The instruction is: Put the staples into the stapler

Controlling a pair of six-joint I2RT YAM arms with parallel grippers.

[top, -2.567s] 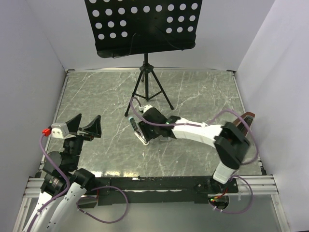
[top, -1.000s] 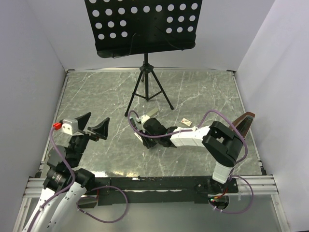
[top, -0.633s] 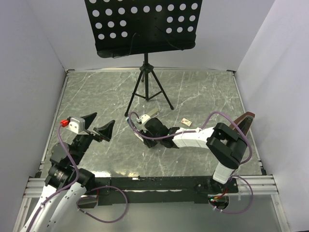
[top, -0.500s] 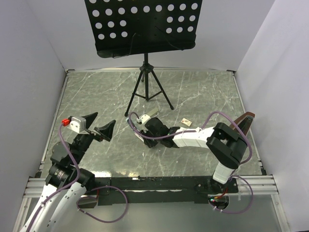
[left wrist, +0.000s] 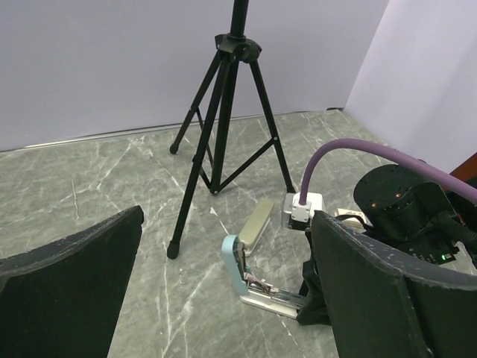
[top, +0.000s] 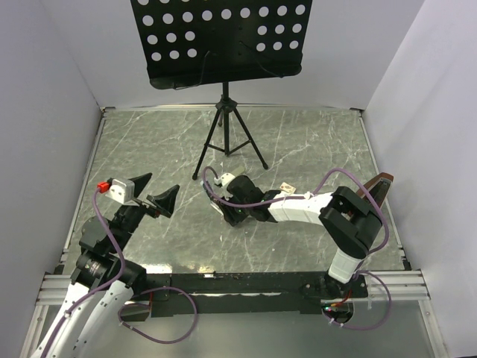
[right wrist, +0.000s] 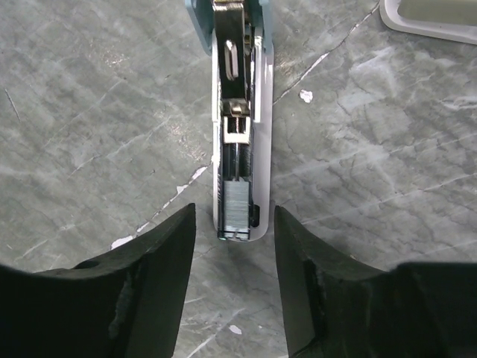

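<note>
The stapler (right wrist: 237, 112) lies opened flat on the table, its light-blue lid (left wrist: 232, 262) standing up. A silvery-grey strip of staples (right wrist: 237, 207) sits in the near end of its metal channel. My right gripper (right wrist: 232, 224) is open, its fingers (right wrist: 153, 276) either side of the stapler's near end and apart from it; in the top view it (top: 227, 211) covers the stapler. The tiny white-and-tan staple box (top: 287, 188) lies just right of it. My left gripper (top: 153, 194) is open and empty, raised to the left and facing the stapler (left wrist: 268, 287).
A beige second stapler (left wrist: 257, 222) lies just beyond the open one and shows in the right wrist view (right wrist: 432, 15). A black tripod (top: 226, 142) with a perforated music desk (top: 223, 41) stands behind. White walls enclose the table.
My right wrist has moved lower and turned over the stapler. My left gripper has moved rightward, toward the stapler. The staple box has stayed in place.
</note>
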